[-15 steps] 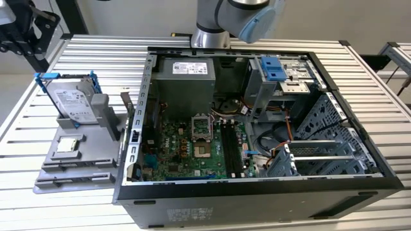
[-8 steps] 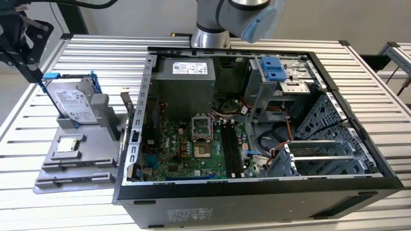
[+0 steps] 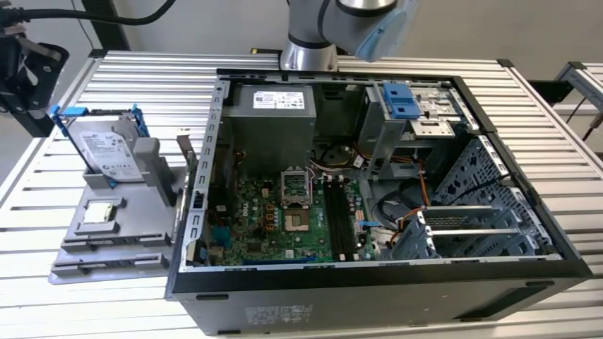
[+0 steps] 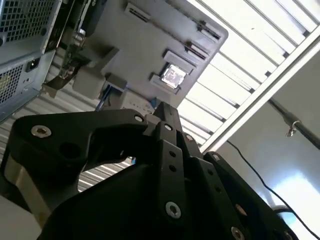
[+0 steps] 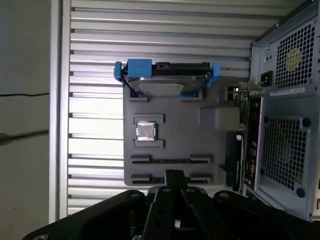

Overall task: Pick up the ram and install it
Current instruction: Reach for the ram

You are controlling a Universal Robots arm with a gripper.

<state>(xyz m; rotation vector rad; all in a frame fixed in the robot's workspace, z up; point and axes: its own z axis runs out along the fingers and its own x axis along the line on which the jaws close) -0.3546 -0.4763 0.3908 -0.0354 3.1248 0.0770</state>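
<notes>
Two steps make up this job, and the first, the pick-up, looks to be the one in hand. The gripper [image 5: 173, 176] hangs over the grey holder [image 5: 185, 140], which lies on the slatted table [image 3: 38, 205] at the exterior view's left of the open computer case [image 3: 377, 296]. The gripper seems drawn closed with nothing in it.

The ram [image 5: 170, 160] appears to stand on edge in the holder's long slot near the processor chip [image 5: 145, 131]. It shows as a thin dark line, and its chips and label cannot be made out. A hard drive [image 5: 165, 82] in a blue frame stands at the holder's far end.

A grasp here would call for opening up, lining up squarely along that thin edge and coming straight down. A skewed hold could jam the stick in its slot.
</notes>
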